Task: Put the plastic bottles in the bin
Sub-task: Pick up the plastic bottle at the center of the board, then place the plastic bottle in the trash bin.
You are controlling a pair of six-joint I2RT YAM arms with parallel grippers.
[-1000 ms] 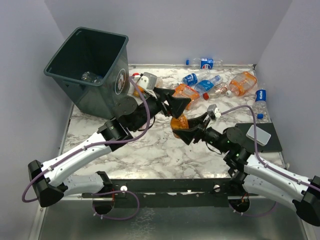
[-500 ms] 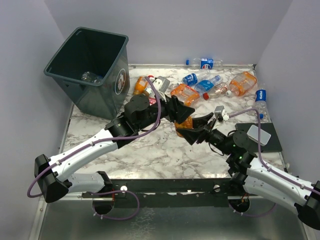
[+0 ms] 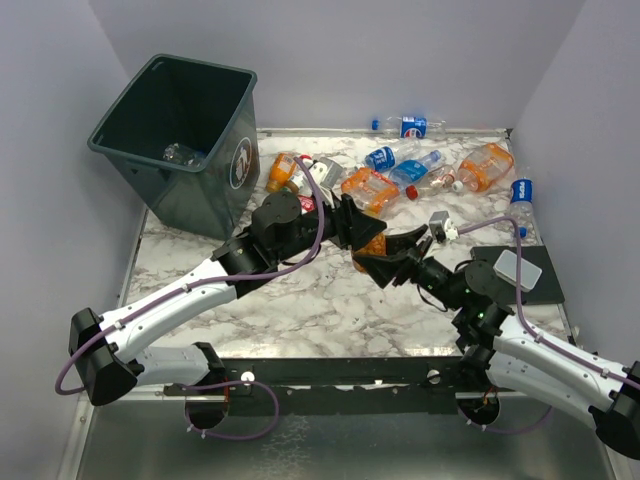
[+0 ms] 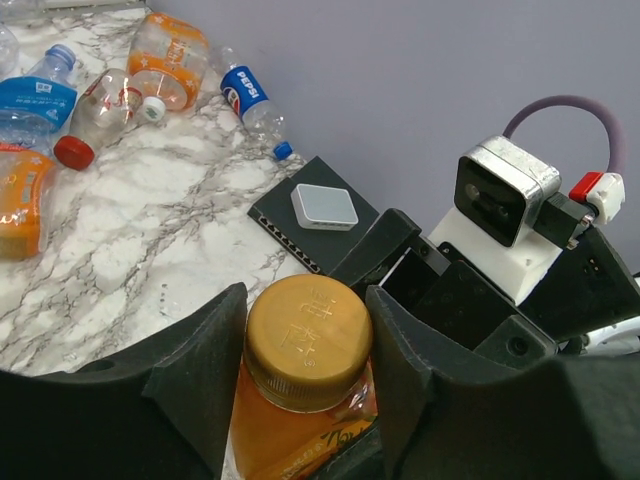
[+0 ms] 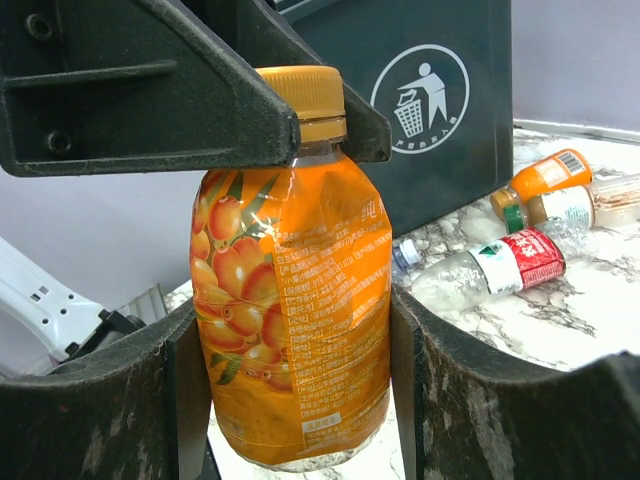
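Swung over from the bin side since a second ago, the left gripper (image 3: 360, 222) is closing on the gold-capped neck of the orange juice bottle (image 3: 370, 243), which is held upright above the table (image 3: 300, 300) centre. The bottle's body is clamped by the right gripper (image 3: 385, 255) from 4 o'clock. The bin (image 3: 190, 190) is seen at 10 o'clock, and loose plastic bottles (image 3: 410, 170) are scattered from 12 to 2 o'clock.

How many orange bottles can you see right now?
4 orange bottles: one between the left pincer and right pincer; one beside the bin; one mid-pile; one far right. The arms may hide more.
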